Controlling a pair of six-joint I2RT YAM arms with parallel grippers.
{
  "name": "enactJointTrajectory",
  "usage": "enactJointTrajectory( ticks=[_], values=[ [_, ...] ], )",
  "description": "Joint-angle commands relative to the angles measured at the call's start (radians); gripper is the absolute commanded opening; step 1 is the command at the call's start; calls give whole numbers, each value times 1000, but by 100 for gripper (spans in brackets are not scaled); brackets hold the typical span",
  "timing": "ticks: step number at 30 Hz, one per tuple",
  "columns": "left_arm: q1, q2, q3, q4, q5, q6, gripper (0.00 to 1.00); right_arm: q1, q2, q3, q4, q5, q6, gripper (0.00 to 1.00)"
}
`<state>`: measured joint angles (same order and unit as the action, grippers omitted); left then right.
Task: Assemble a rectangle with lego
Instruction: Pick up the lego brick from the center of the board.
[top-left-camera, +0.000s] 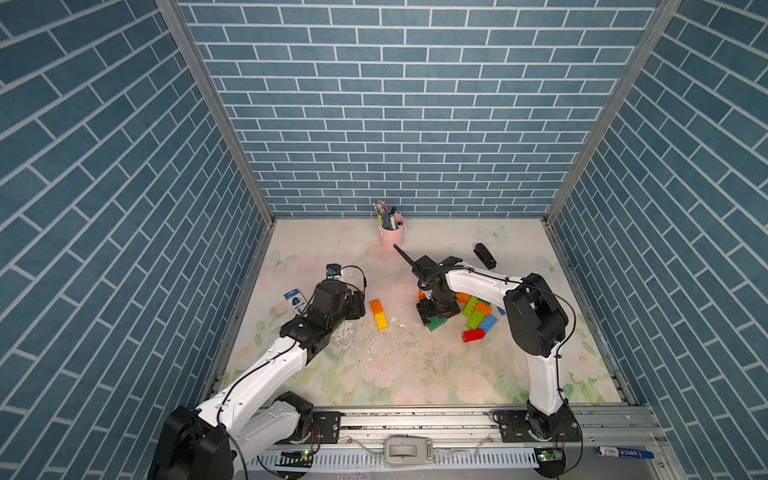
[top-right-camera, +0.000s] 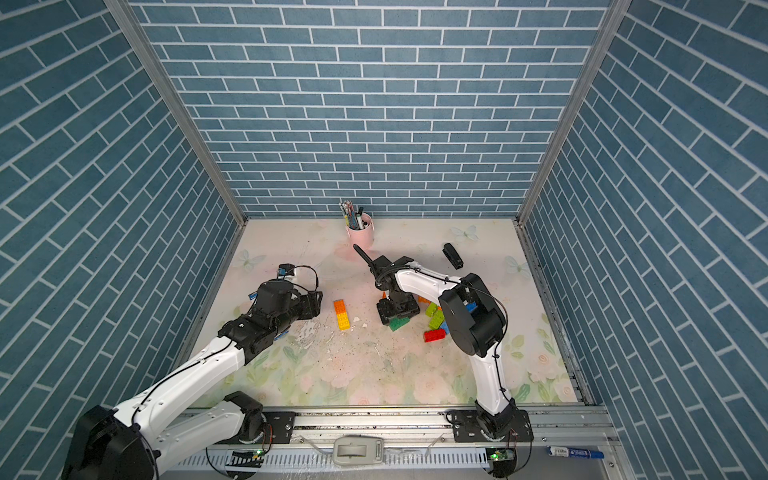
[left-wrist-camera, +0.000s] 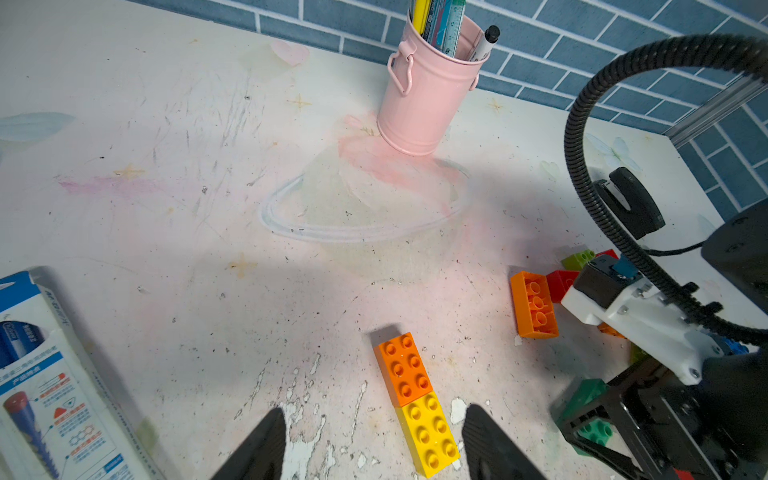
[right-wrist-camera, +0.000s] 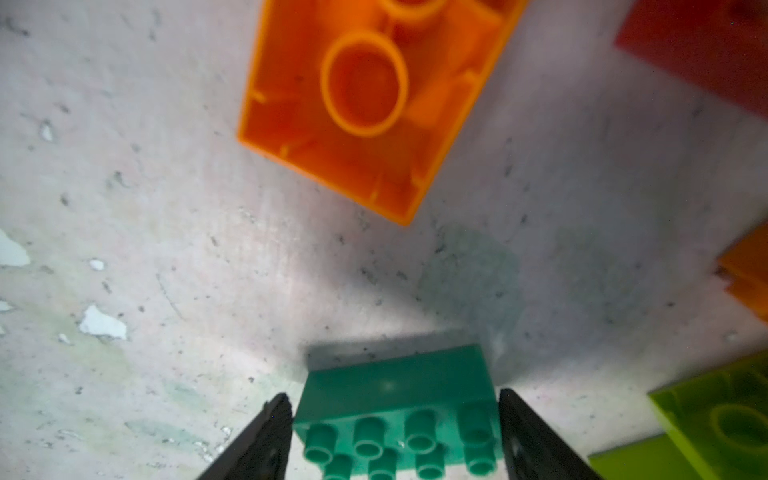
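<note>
Shows right tool (right-wrist-camera: 392, 395) open around green brick (right-wrist-camera: 395, 374), low on table (top-left-camera: 374, 374), left of loose pile (top-left-camera: 478, 311). Shows left tool (left-wrist-camera: 374, 411) half-open, empty, just left of orange-yellow row (left-wrist-camera: 415, 403). Risks shallow, off-centre grip slipping on lift, brick dropping askew.

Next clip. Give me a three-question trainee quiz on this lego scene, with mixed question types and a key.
1. True or false: the orange brick and the yellow brick lie end to end, touching, on the table.
2. What sits between the fingers of the right gripper? A) a red brick B) the green brick C) the stapler
3. Fill in: the left gripper is ___ and holds nothing.
Key: 1 true; 2 B; 3 open.
</note>
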<state>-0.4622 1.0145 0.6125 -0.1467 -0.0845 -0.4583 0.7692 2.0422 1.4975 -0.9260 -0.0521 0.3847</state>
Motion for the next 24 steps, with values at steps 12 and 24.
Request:
enactJointTrajectory(
  ticks=[12,24],
  values=[
    [19,-33,-20,-21,12,-9,68,17,-11,25,-46,48,15,64],
    [269,-16,62,-301,102,-104,59,145,88,450,-308,138,255,53]
  ],
)
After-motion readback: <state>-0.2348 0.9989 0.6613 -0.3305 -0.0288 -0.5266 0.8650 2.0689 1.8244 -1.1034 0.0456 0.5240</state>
